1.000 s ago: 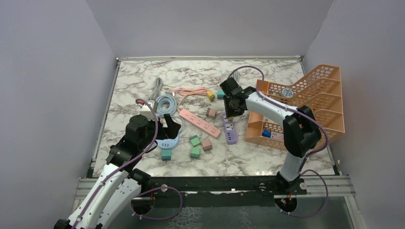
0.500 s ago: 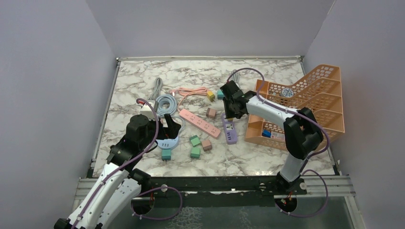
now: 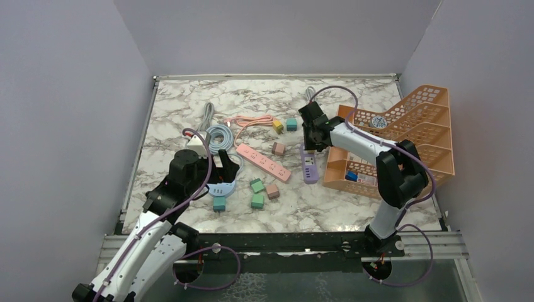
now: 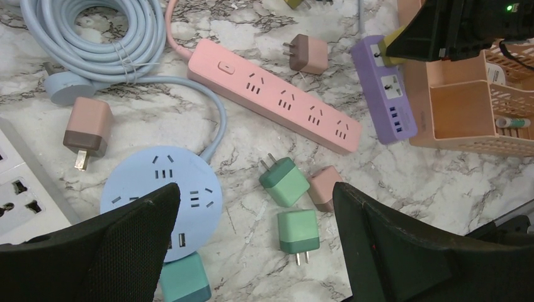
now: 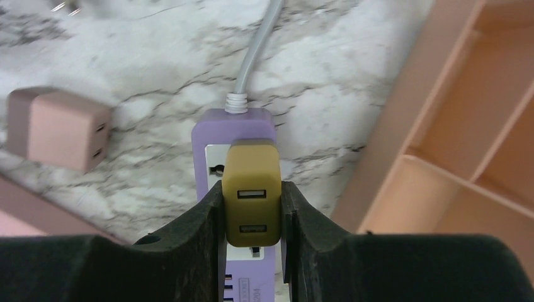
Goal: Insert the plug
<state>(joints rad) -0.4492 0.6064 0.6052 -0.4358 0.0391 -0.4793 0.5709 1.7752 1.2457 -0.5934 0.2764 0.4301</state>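
My right gripper (image 5: 252,211) is shut on an olive-yellow USB plug (image 5: 252,195), holding it right over the top socket of the purple power strip (image 5: 234,126). In the top view the right gripper (image 3: 313,139) sits above that purple strip (image 3: 308,168), beside the orange basket. I cannot tell whether the plug's prongs are in the socket. My left gripper (image 4: 255,242) is open and empty, hovering over the green plugs (image 4: 297,229) and the round blue socket hub (image 4: 160,192); it shows in the top view (image 3: 223,168).
A pink power strip (image 3: 263,162), a coiled blue cable (image 3: 218,135), a white strip (image 3: 195,142), and loose pink, green and teal plugs (image 3: 272,190) lie mid-table. The orange basket (image 3: 434,126) stands at the right, close to the purple strip.
My right gripper moved right and toward the basket with the yellow plug, and now sits over the purple strip, which has shifted slightly right. The left arm barely moved.
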